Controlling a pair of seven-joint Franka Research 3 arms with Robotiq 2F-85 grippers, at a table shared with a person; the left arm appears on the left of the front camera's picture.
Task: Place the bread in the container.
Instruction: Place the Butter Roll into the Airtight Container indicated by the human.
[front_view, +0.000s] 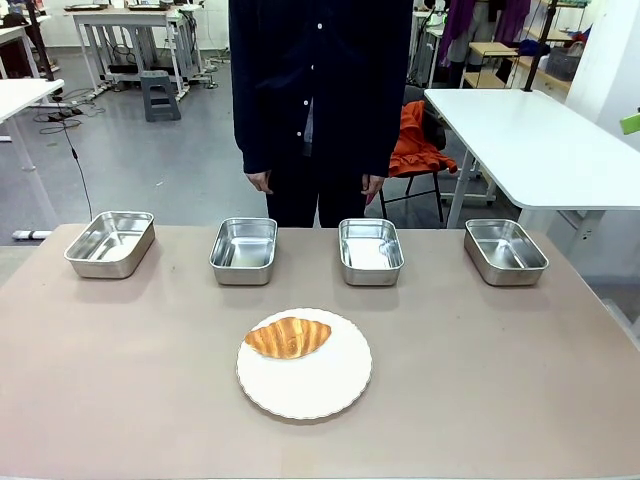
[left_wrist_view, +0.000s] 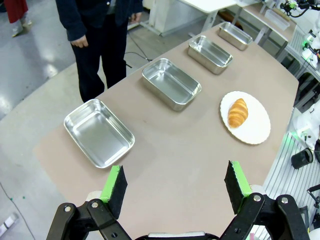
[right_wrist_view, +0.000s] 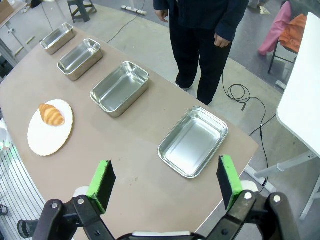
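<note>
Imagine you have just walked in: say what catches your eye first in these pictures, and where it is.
The golden croissant stands out first, lying on the far side of a round white plate near the middle of the table. Beyond it, four shiny steel pans sit in a row along the far edge, with a person in dark clothes standing behind them.

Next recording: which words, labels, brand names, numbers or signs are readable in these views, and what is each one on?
None: no readable text in any view.
The croissant, the white plate, the four steel pans and the table show no print, label or number.
</note>
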